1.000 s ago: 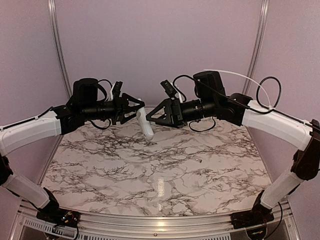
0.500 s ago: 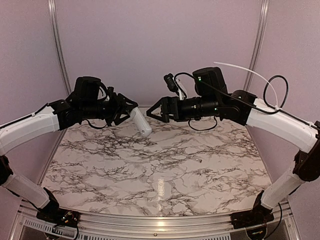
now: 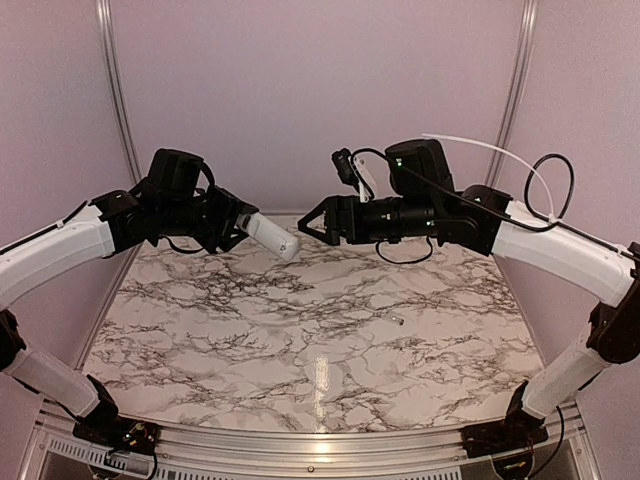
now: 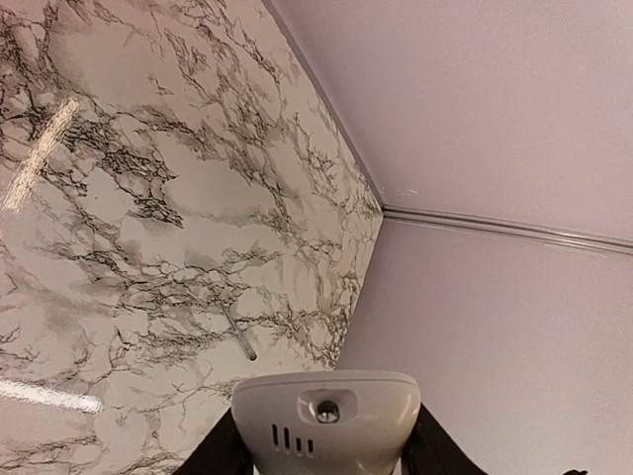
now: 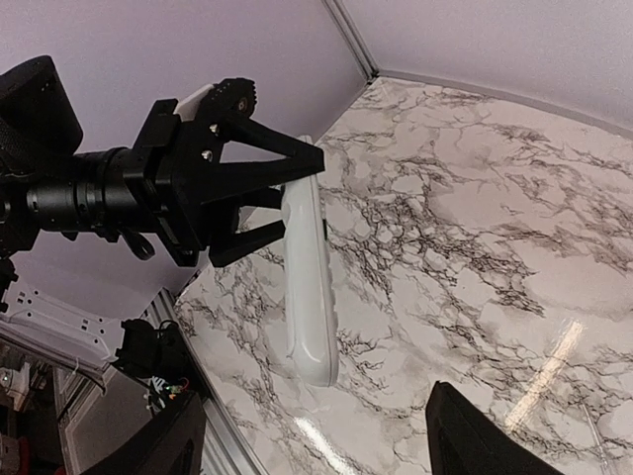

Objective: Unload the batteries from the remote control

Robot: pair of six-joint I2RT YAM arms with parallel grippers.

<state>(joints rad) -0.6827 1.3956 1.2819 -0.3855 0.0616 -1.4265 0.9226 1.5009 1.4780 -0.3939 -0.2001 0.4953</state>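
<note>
The left gripper (image 3: 238, 226) is clamped on the remote (image 3: 272, 236), its two dark fingers (image 4: 224, 451) pressed against the handset's opposite long edges near one end. The rest of the white body juts out past the fingertips, pointing toward the middle of the workspace and sloping a little downward. It is held in the air, well above the marbled counter (image 3: 300, 350), over the far part of it. From the left wrist, only the remote's rounded free end (image 4: 326, 421) shows, with a small round window and four short slots in it. Below it on the counter (image 4: 148, 198) lies a thin pale piece (image 4: 240, 336), too small to identify. The top view shows that same piece (image 3: 397, 321) lying alone right of centre. The right gripper (image 3: 312, 222) is raised to about the same height and faces the remote's free end, near it but apart. Its fingers are spread wide with nothing between them. In the right wrist view, those fingers (image 5: 475, 435) frame the bottom corners, the gripper (image 5: 316, 396) gaping at the remote (image 5: 309, 287), which hangs almost edge-on before it in the left gripper (image 5: 297, 193). The side turned to this camera is smooth and white, and the compartment cannot be seen from here.
</note>
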